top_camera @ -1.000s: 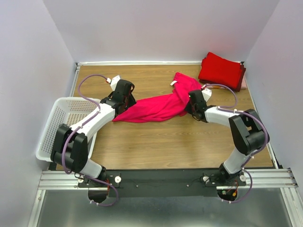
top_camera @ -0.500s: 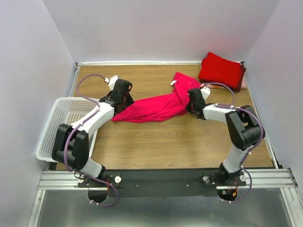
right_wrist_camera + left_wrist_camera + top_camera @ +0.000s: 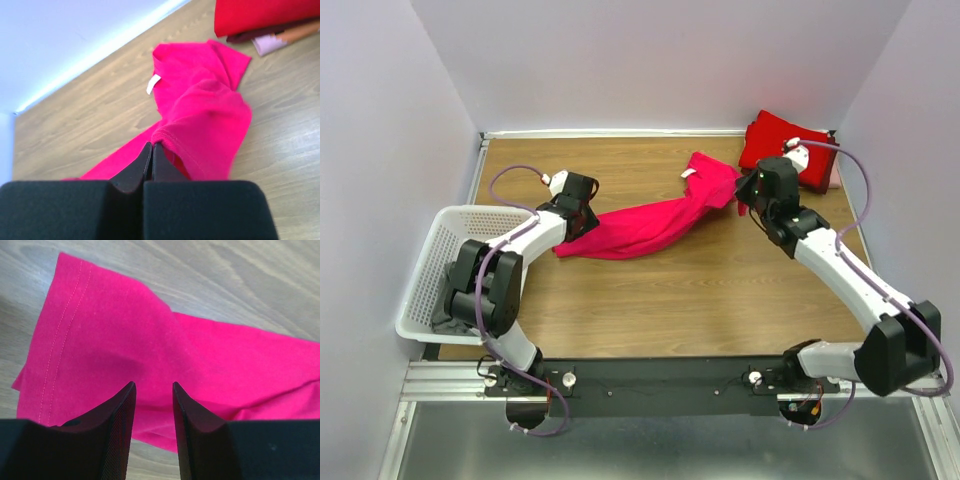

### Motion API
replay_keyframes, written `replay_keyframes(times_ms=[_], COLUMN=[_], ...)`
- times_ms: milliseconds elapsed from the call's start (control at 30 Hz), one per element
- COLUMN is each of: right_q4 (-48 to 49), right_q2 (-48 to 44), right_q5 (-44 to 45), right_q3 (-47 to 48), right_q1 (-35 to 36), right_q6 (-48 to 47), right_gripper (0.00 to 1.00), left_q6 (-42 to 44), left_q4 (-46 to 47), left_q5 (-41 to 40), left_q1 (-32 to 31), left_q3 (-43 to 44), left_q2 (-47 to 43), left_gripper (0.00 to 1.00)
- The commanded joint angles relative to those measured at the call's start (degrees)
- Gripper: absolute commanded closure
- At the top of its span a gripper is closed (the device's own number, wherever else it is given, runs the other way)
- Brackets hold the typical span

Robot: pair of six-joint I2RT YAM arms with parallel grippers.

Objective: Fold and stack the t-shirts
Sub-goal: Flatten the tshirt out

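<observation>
The right gripper was closed, pinching the hem of the pink t-shirt. The left gripper, jaws partly apart, stood over its other end, toward the left edge of the worktop.

Pale lilac walls enclose a wood-grain table; a metal rail, perhaps aluminium, fronts it

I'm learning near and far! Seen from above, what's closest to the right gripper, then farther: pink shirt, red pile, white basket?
1. pink shirt, at the right gripper, in the middle.
2. red pile, back right corner.
3. white basket, far left edge.
</observation>
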Motion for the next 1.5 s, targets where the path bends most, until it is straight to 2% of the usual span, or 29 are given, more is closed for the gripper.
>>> replay_keyframes(times_ms=[0,233,333,367,467,667,733,767,867,967,1033,1067,1200,1467], right_q4=[-6.04,-8.6,-9.13,-9.21,-9.3,-9.48,-9.48,-9.48,-9.57,-9.57,-9.57,-9.57,-9.65,-9.74], right_q2=[-3.43,-5.37,-5.28,-5.55,-6.16,-7.21,-7.66,-7.92,-8.1,-8.1,-8.18,-8.27,-8.8,-9.5], right_q5=[1.21,5.26,6.05,6.05,5.35,2.98,2.97,2.89,2.89,2.54,2.18,2.1,1.74,1.57], right_q3=[2.45,8.95,9.92,9.92,9.31,6.06,4.92,4.65,3.6,2.9,2.63,2.37,1.75,0.96], right_q1=[-0.42,-0.42,-0.51,-0.51,-0.6,-0.51,-0.51,-0.51,-0.6,-0.69,-0.51,-0.51,-0.6,-0.6], right_q6=[-1.51,-4.76,-5.29,-5.38,-4.77,-3.71,-3.62,-3.62,-3.54,-3.36,-3.27,-3.27,-3.27,-3.71], right_gripper=[0.99,0.99,0.99,0.99,0.99,0.99,0.99,0.99,0.99,0.99,0.99,0.99,0.99,0.99], left_q6=[-1.16,-0.11,0.77,0.86,1.03,-0.02,-0.11,0.15,0.42,1.03,1.56,1.65,1.91,2.71], left_q4=[-0.12,-0.12,0.23,0.14,-0.21,-0.13,-0.3,-0.39,-1.88,-3.11,-3.64,-3.9,-4.87,-5.05], left_q5=[-0.11,0.76,2.17,2.7,4.19,8.58,8.68,8.42,5.53,2.1,1.12,-0.27,-4.24,-6.61], left_q1=[0.04,0.04,0.04,-0.05,-0.05,-1.27,-2.15,-3.11,-4.87,-6.72,-7.42,-7.78,-9.36,-11.03], left_q3=[0.44,-1.06,-2.72,-3.77,-5.36,-9.49,-10.28,-10.9,-11.69,-11.78,-11.43,-11.34,-9.77,-6.77], left_q2=[1.39,-1.5,-3.45,-4.93,-7.22,-10.3,-11.18,-12.14,-13.81,-14.08,-13.82,-13.38,-11.19,-4.68], left_gripper=[0.57,0.57,0.53,0.47,0.39,0.38,0.36,0.26,0.24,0.24,0.3,0.36,0.39,0.39])
